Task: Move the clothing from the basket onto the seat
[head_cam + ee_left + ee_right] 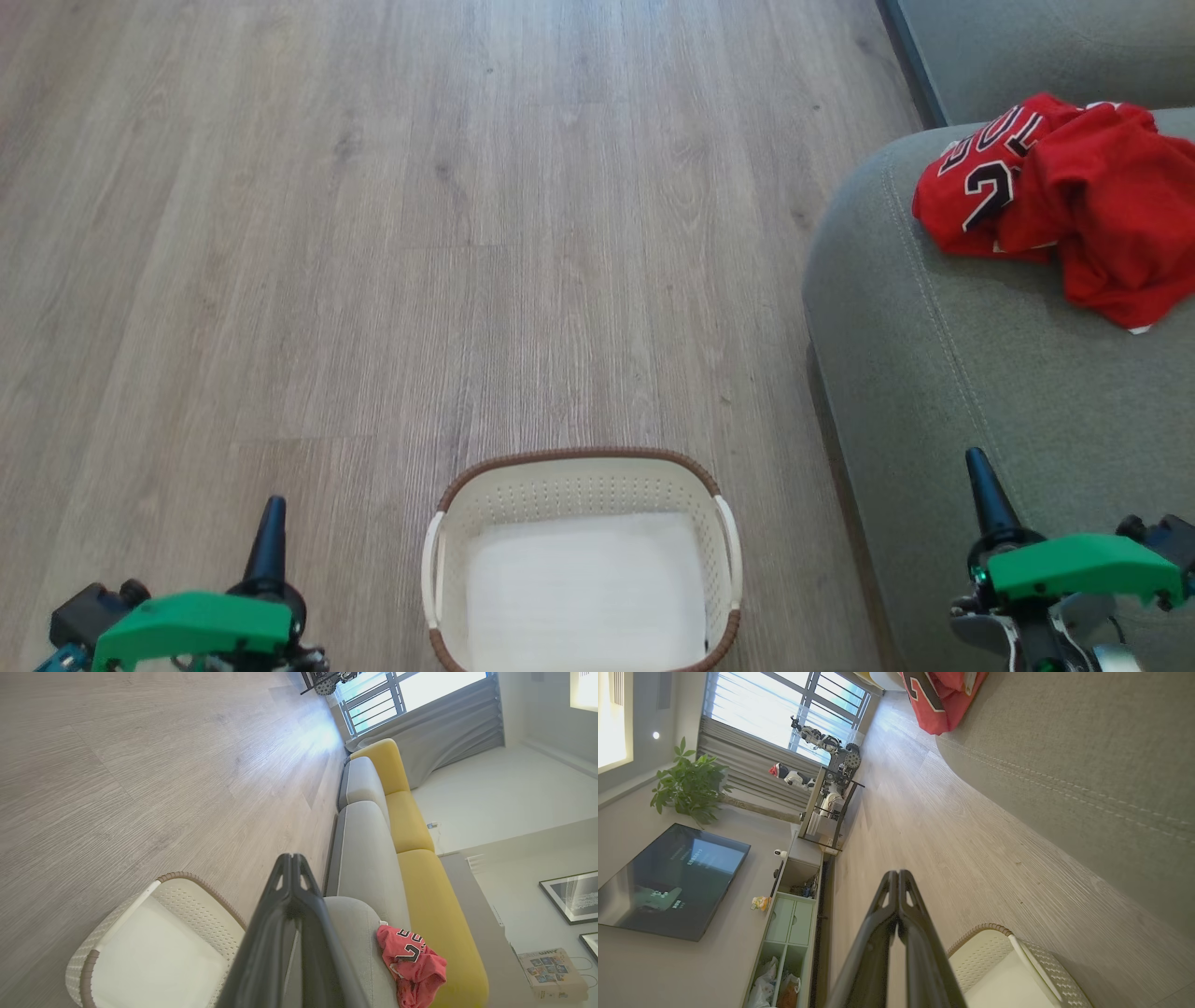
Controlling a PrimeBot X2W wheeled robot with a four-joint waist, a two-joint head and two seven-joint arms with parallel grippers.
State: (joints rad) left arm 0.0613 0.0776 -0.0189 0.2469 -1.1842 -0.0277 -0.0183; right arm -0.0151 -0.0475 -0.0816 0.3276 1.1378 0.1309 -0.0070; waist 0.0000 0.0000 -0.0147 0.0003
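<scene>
Between our left claw point(271, 523) and our right claw point(980, 485) sits the cream laundry basket point(579, 456) on the wood-plank floor point(373, 233), its white bottom in plain view. We see the left claw hanging just left of the basket, above the floor, its two dark fingers pressed together tip to tip and holding nothing. The right claw hangs right of the basket, over the near edge of the grey-green sofa seat point(934, 392), likewise pinched narrow and empty. Well ahead of the right claw and somewhat to its right, the clothing point(1064, 201) lies heaped on that seat: a red jersey point(971, 177) with black-and-white numerals, touching a plain red garment point(1111, 233).
</scene>
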